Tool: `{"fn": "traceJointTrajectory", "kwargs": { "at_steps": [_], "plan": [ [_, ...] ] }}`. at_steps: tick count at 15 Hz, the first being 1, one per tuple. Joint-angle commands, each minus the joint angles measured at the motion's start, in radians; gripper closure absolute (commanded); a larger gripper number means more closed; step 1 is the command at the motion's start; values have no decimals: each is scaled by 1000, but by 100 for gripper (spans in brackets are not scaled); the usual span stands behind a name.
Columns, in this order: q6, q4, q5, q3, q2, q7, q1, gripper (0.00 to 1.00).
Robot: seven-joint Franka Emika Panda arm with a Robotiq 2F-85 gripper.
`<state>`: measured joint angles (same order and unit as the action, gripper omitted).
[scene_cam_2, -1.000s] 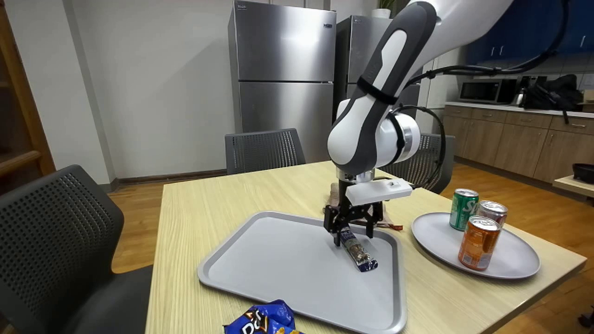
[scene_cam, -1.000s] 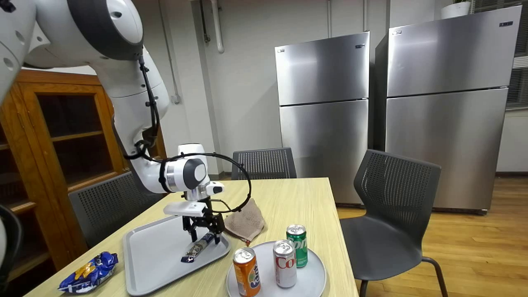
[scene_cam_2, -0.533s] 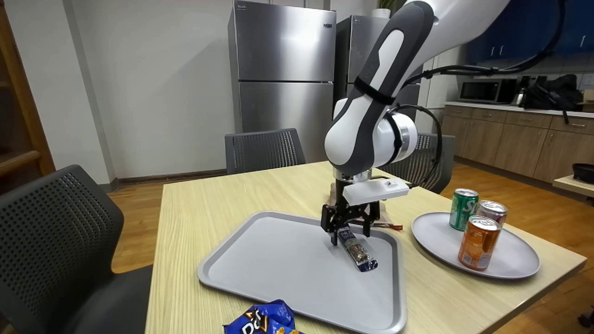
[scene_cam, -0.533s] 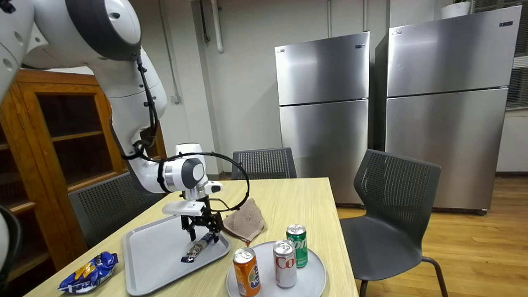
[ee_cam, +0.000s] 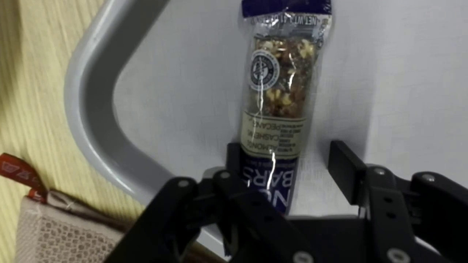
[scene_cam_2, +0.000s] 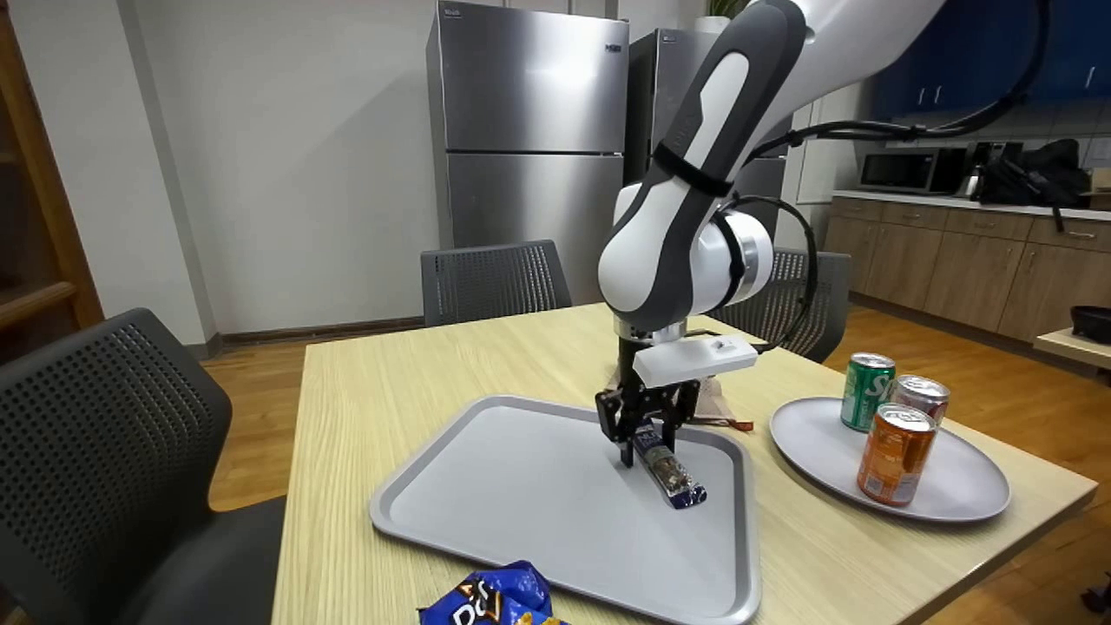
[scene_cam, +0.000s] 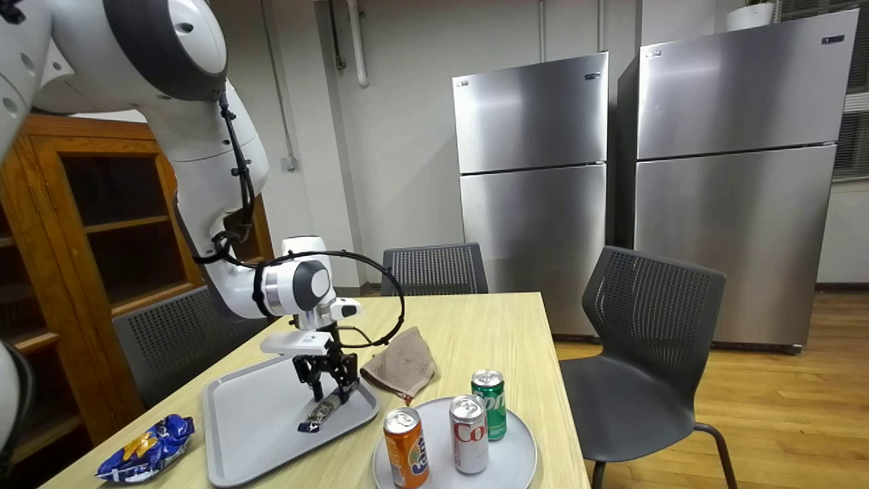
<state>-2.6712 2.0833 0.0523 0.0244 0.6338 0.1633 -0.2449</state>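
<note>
The tool (ee_cam: 289, 166) has its fingers spread, one each side of a nut bar (ee_cam: 279, 91), and it's not pinching it as far as I can see. Going by the wrist view, the nine o'clock finger is right at the wrapper's edge (touching or not, can't tell), while the three o'clock one stands off with bare tray (ee_cam: 182, 91) showing between.

The bar lies flat on that tray. Read the tray as a clock face in an exterior view and the bar's at about two. I'd guess it's light and fairly stiff, so no real sag. The catch is the wrapper: shiny plastic, probably slippery, with flat ends that'd likely just fold. Squeeze too hard and I reckon the nuts crumble. Best hold imo is across both long sides, near the middle. The fingers sit at the blue lettered end, so the better balance point is up toward twelve in the wrist view.

Further out on that same clock: a cloth (scene_cam_2: 713, 406) past the rim between one and two, a plate (scene_cam_2: 807, 425) at three with an orange can (scene_cam_2: 898, 456), green can (scene_cam_2: 866, 391) and silver can (scene_cam_2: 922, 392), and a chip bag (scene_cam_2: 521, 583) at seven, all on the worktop (scene_cam_2: 391, 373).
</note>
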Motion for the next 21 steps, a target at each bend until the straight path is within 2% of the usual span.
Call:
{"fn": "traceJointTrajectory", "kwargs": {
  "at_steps": [1, 5, 14, 21],
  "plan": [
    [-2, 6, 24, 8, -19, 24, -5, 65],
    [-8, 11, 24, 13, -29, 27, -3, 95],
    [38, 14, -5, -5, -105, -3, 42, 93],
    [40, -23, -5, 18, -147, 11, 89, 93]
  ]
}}
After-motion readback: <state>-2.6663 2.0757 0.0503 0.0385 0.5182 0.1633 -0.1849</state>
